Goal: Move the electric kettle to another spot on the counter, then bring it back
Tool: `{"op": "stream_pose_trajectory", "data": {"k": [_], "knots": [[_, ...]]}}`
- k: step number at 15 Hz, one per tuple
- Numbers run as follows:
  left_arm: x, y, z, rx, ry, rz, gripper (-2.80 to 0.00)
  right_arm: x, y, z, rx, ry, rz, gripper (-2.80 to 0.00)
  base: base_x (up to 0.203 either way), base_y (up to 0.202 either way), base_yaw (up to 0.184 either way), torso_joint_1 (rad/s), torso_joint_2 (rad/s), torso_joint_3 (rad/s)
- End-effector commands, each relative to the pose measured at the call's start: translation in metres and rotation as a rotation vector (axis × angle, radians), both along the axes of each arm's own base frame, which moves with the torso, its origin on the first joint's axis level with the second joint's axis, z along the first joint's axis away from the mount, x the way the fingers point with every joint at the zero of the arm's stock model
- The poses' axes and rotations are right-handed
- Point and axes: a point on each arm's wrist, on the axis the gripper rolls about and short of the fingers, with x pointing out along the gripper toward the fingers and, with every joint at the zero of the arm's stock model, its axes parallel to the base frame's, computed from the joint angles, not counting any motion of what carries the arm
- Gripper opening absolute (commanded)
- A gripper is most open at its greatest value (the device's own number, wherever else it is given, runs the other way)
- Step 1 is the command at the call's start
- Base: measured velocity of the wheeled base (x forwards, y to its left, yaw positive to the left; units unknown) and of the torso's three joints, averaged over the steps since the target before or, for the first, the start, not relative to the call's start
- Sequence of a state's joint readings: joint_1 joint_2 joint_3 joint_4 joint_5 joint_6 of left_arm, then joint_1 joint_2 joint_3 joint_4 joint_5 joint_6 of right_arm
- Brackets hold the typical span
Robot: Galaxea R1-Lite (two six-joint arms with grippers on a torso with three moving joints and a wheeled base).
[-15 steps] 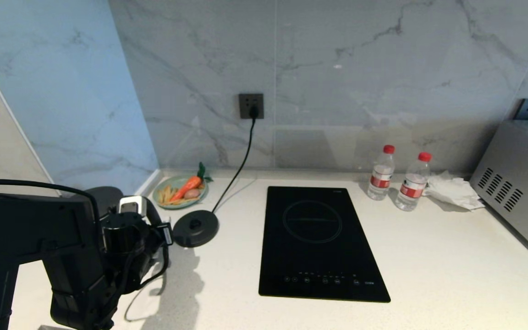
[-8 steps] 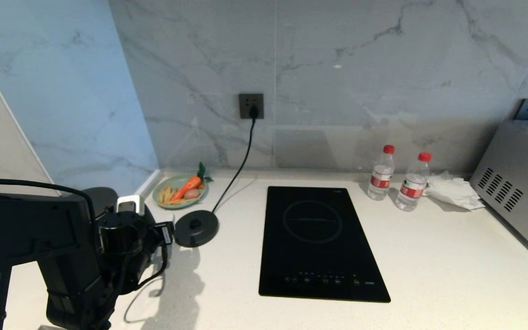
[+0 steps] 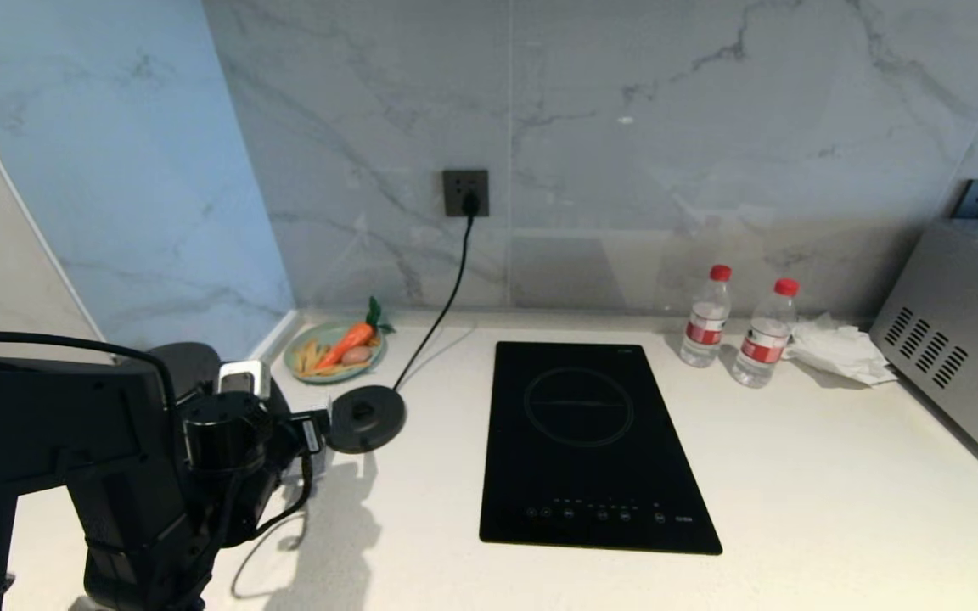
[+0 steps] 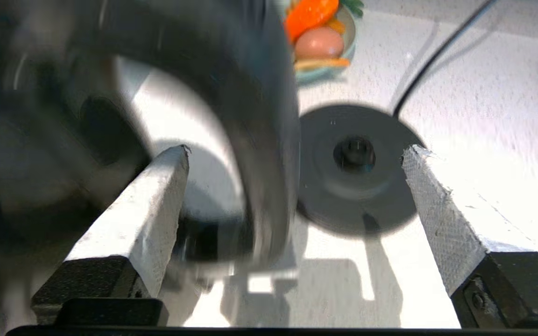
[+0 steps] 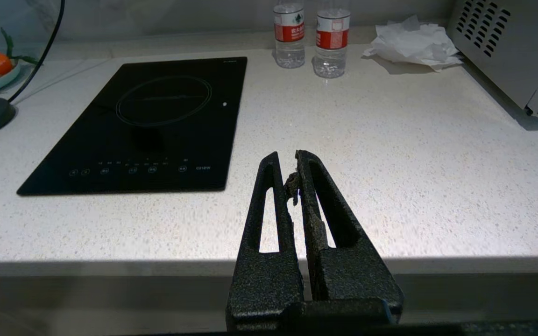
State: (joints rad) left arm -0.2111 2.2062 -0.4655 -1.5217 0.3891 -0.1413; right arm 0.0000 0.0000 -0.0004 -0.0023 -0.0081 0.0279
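The left end effector (image 4: pixel 297 154) gapes wide, its fingers (image 4: pixel 147 210) straddling the electric kettle (image 4: pixel 231 93) handle without gripping; the kettle stands on the surface (image 3: pixel 795 475), power base (image 3: pixel 368 417) at two o'clock, hob (image 3: pixel 591 441) farther right

Speckled white counter (image 3: pixel 795 475) carries hob (image 3: pixel 588 445), kettle base (image 3: pixel 367 417), bottles (image 3: pixel 705 316)

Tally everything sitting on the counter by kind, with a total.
Kettles: 1
Kettle bases: 1
Induction hobs: 1
Water bottles: 2
Plates of food: 1
Crumpled tissues: 1
Silver ovens: 1
Total: 8
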Motion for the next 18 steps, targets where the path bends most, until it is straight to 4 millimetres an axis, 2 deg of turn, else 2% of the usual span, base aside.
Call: {"op": "stream_pose_trajectory", "data": {"k": [1,10,15,16,18], "knots": [[0.001,0.000,0.000,-0.003,-0.010,0.005,0.00,0.000,0.000,0.000,0.000,0.000,0.000,-2.80,-0.172,0.000,0.001,0.017,0.01,-0.004],[0.002,-0.001,-0.005,0.002,0.005,0.003,0.00,0.000,0.000,0.000,0.001,0.000,0.000,-2.80,-0.193,0.000,-0.001,-0.001,0.00,0.004],[-0.003,0.000,0.000,0.003,0.002,-0.002,0.00,0.000,0.000,0.000,0.001,0.001,0.000,-2.80,0.000,0.000,0.000,0.000,0.00,0.000],[-0.006,0.001,0.005,0.000,-0.006,-0.013,0.00,0.000,0.000,0.000,0.000,0.000,0.000,-2.80,0.000,0.000,0.000,0.000,0.00,0.000],[-0.016,0.014,0.039,-0.036,-0.096,-0.082,0.00,0.000,0.000,0.000,0.000,0.000,0.000,-2.80,0.000,0.000,0.000,0.000,0.00,0.000]]}}
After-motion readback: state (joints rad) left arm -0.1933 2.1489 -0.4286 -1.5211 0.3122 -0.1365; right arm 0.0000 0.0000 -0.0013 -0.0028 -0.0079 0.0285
